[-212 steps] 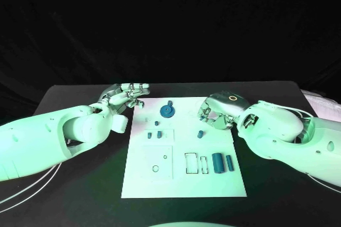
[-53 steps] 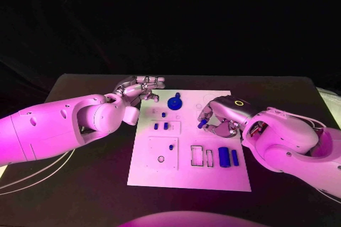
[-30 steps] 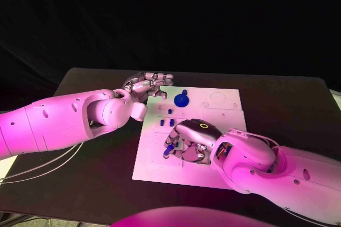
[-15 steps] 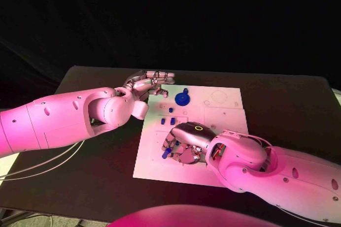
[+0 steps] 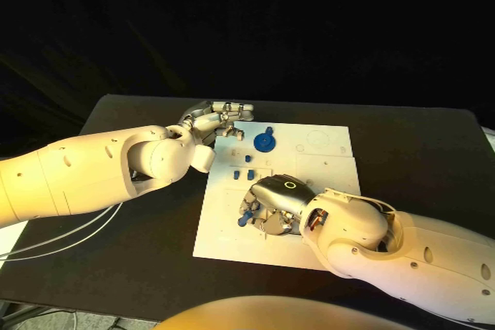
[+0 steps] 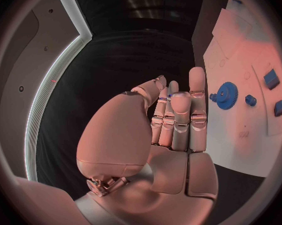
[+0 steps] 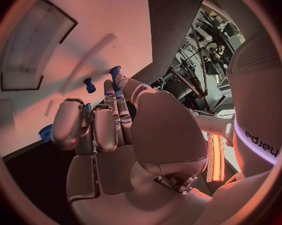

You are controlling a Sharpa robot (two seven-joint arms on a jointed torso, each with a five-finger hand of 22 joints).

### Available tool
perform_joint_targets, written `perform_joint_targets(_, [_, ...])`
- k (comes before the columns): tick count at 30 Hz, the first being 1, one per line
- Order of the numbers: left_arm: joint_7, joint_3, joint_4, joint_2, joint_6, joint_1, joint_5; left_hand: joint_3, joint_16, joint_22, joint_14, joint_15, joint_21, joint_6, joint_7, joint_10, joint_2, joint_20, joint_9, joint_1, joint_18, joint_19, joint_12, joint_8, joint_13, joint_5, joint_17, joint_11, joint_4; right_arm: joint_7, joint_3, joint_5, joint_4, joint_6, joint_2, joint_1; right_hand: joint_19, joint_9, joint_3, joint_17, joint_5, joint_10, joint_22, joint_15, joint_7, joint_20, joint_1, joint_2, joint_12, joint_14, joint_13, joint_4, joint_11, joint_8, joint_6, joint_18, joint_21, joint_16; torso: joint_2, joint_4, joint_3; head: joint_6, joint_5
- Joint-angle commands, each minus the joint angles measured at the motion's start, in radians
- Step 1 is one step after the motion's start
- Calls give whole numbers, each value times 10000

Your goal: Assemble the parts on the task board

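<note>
Your right hand [image 5: 270, 205] is over the middle-left of the task board [image 5: 330, 165], fingers curled down, and it pinches a small blue peg [image 5: 243, 219] at its fingertips; the peg's lower end is well above the board's surface near its left edge. In the right wrist view the same peg [image 7: 116, 76] pokes out past the fingertips, with another small blue peg [image 7: 89, 85] standing on the white board [image 7: 84, 30] just beside it and a framed rectangular recess [image 7: 34, 47] farther off. The letters "arpa" read on the white band of the arm in that view; the rest of the word is cut off.

Your left hand [image 5: 214, 121] hangs at the board's far left corner, over the black table [image 5: 413, 144]. It holds nothing: in the left wrist view the hand [image 6: 172, 120] has its fingers straight and pressed side by side, thumb alongside.

On the board, a blue gear [image 5: 265, 142] lies near the far edge, seen also from the left wrist [image 6: 226, 95]. 2 small blue blocks [image 5: 243, 175] sit side by side below it, between the gear and your right hand. An engraved circle [image 5: 317, 139] marks the board to the gear's right. You cannot read any printing on the board itself.
</note>
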Motion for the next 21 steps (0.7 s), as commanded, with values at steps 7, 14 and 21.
perform_joint_targets(7, [-9,7,3,14,197,2,33,-49,-47,-9,-88,9,-43,-73,5,-80,38,30,-2,-52,192,-73,59,59,7,-35,-8,-11,-21,-404,1,-556,104,194,-61,-7,-3,21,46,14,70,58,16,6,5,-46,22,47,-4,444,15,-9,-8,34,75,35,-8,21,-2,-1,-5,-38,9])
perform_joint_targets(14, [-14,7,1,23,193,2,33,-49,-47,-9,-88,9,-43,-73,5,-80,38,30,-2,-52,192,-73,59,59,7,-35,-8,-11,-21,-477,3,-565,75,901,24,2,-10,30,36,11,59,73,0,8,-2,-40,-26,43,-15,445,20,-1,-9,39,92,39,-18,22,-4,2,-14,-69,-4])
perform_joint_targets(21, [-18,7,4,32,185,2,33,-49,-47,-9,-88,9,-43,-73,5,-80,38,30,-2,-52,192,-73,59,59,7,-35,-8,-11,-21,-487,2,-663,-29,1288,258,6,-31,31,-5,-45,10,23,-39,20,2,-20,-151,-15,-95,430,12,10,4,-4,42,45,-46,-14,-9,1,-18,-93,-4])
